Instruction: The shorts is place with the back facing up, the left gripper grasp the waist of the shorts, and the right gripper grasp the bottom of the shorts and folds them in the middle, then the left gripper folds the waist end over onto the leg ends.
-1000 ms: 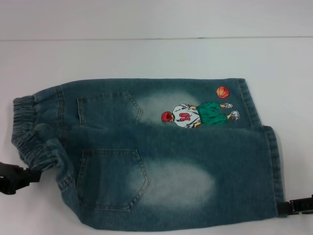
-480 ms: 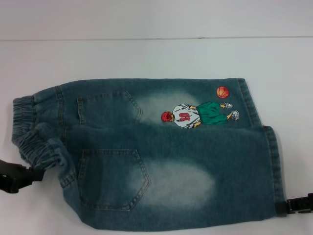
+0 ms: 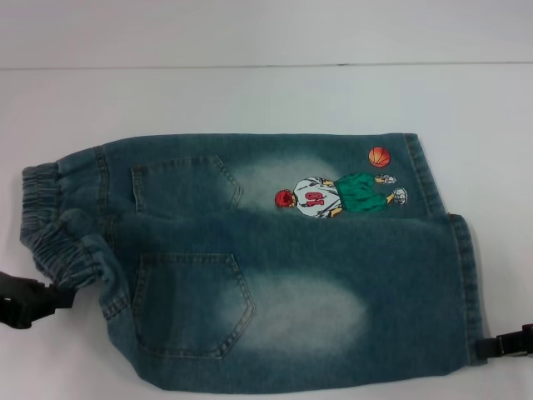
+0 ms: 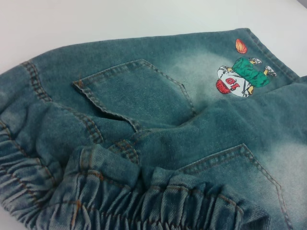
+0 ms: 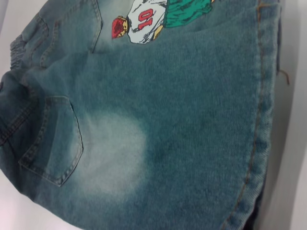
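The shorts (image 3: 266, 267) are laid flat, back side up, on the white table (image 3: 266, 92). The long axis runs left to right: waistband (image 3: 58, 242) toward the left, leg hems (image 3: 466, 283) toward the right. The left gripper (image 3: 25, 300) is seen at the waistband, the right gripper (image 3: 506, 343) at the nearer hem; the left is clamped, but whether the right is open or clamped cannot be determined.

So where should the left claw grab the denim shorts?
Probably on the ruffled elastic waistband, coming in from the robot's left, where the left claw already sits. That bunched edge is thick and stands up off the table, so it is easier to pinch than the flat denim.
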